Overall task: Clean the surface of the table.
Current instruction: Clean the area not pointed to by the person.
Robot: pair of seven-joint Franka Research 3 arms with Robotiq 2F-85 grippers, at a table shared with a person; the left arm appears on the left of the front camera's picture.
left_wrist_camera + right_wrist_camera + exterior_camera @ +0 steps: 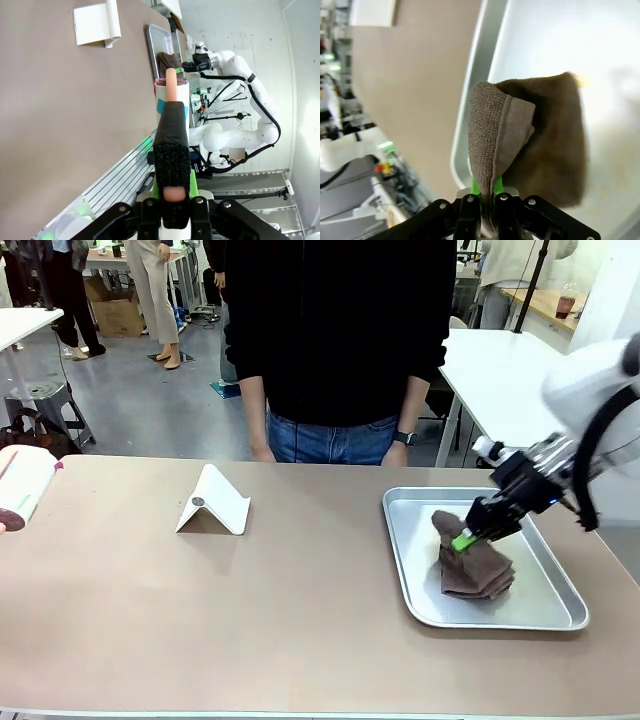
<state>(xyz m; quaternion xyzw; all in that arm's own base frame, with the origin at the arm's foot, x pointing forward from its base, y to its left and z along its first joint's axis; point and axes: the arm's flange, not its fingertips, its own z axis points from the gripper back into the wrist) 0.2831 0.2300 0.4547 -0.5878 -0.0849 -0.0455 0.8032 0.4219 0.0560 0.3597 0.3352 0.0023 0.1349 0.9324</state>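
The brownish table (250, 620) spans the front view. At its right, a folded brown cloth (478, 568) lies in a silver tray (410, 560). My right gripper (468, 537) is shut on the cloth's upper fold and lifts that corner. The right wrist view has the cloth (530, 130) pinched in my right gripper (487, 202) above the tray (545, 40). My left gripper (171, 125) is shut on a white container (172, 92) with a peach tip, held over the table (40, 100). The container (22, 488) sits at the front view's left edge.
A white folded stand (213, 503) rests left of the table's middle. A person in black (335, 340) stands at the far edge, hands down by the table. A white table (500, 380) stands behind on the right.
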